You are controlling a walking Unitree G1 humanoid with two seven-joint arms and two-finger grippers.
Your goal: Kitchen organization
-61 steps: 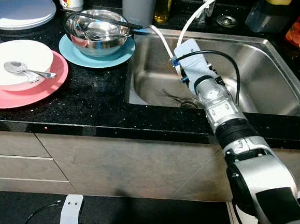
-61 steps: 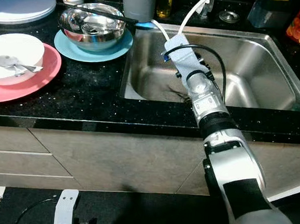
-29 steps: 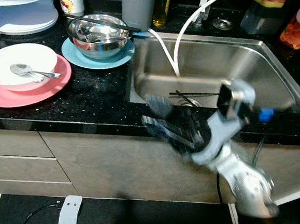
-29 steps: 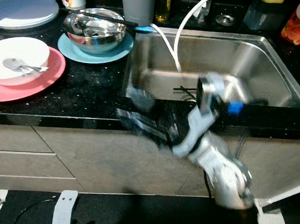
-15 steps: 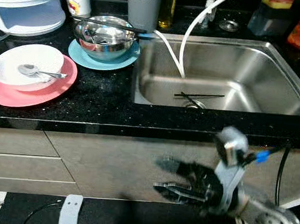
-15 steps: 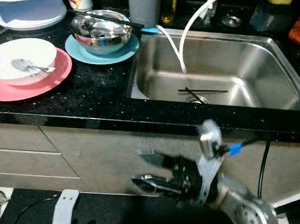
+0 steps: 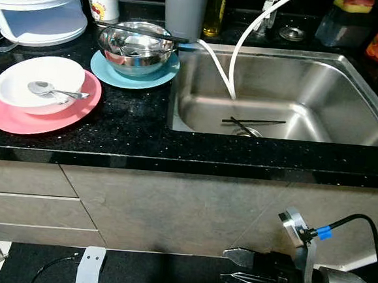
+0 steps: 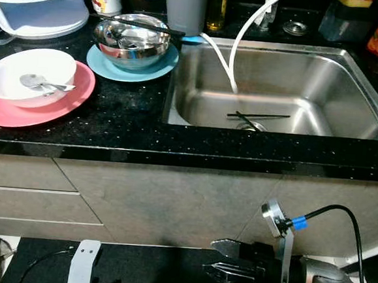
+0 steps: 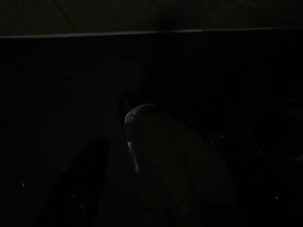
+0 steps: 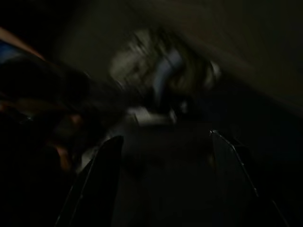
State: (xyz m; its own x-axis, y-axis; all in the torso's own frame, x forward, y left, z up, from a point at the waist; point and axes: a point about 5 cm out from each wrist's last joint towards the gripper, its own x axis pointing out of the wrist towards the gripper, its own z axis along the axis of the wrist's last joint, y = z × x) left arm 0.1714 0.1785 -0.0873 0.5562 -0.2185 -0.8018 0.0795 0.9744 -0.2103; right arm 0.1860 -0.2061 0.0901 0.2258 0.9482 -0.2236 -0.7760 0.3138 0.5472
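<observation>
Withdrawn from the sink (image 7: 351, 82), right jaws (image 7: 234, 268) are hanging wide and empty below the surface (image 7: 131, 127), chopsticks (image 7: 253, 122) lying crosswise above them.

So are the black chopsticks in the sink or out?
In. The chopsticks lie flat on the bottom of the sink, beside the drain.

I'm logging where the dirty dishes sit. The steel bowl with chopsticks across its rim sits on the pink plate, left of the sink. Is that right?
Not quite. The steel bowl with chopsticks across its rim sits on the light blue plate, left of the sink. The pink plate carries the white bowl with a spoon. The left eye view shows it.
</observation>
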